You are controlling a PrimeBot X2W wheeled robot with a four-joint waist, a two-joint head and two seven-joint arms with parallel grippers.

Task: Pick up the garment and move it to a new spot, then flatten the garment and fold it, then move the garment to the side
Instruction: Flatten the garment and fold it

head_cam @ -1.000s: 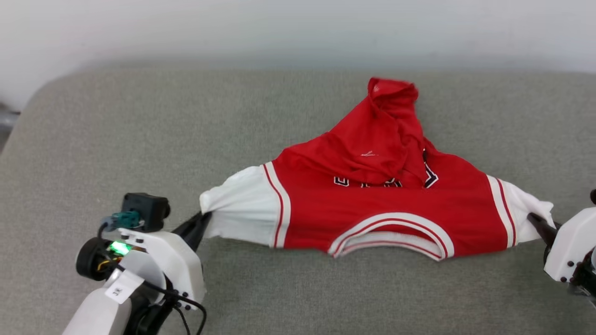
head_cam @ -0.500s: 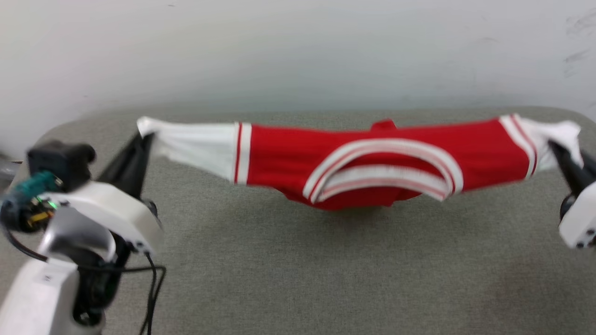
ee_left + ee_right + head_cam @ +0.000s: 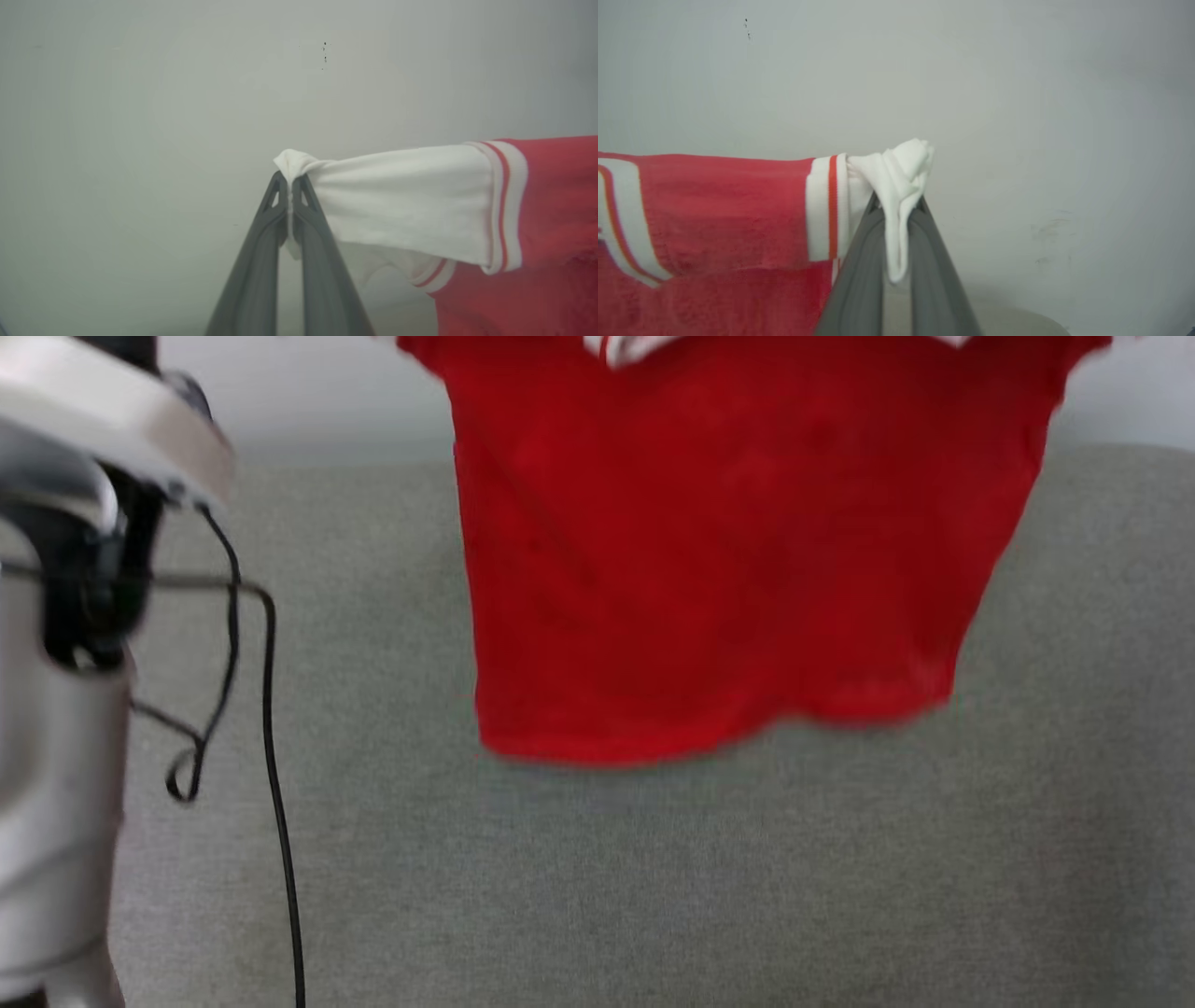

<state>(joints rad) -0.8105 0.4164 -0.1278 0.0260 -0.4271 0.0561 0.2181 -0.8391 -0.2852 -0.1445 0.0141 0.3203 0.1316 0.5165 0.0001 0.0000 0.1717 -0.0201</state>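
Left arm (image 3: 56,616): seen at the left edge of the head view, raised high so the cloth can be lifted.
Cable (image 3: 271,756): a black cable is hung from that arm, well apart from the cloth.
Left fingers (image 3: 259,261): clenched on the tip of one white sleeve (image 3: 397,200), in the middle of the left wrist view.
Garment (image 3: 728,569): held up in the air, in the upper middle of the head view. Its red body hangs down flat, likely so it can be opened out and carried to a new spot. Whether its bottom hem is touched by the grey cloth-covered surface (image 3: 653,896) cannot be told.
Right fingers (image 3: 931,280): clenched on the bunched tip of the other white sleeve (image 3: 901,172), in the middle of the right wrist view.
Wall (image 3: 1064,93): a pale wall is seen behind the cloth.
In the way: only the hanging cable is near, so it should be kept off the cloth.
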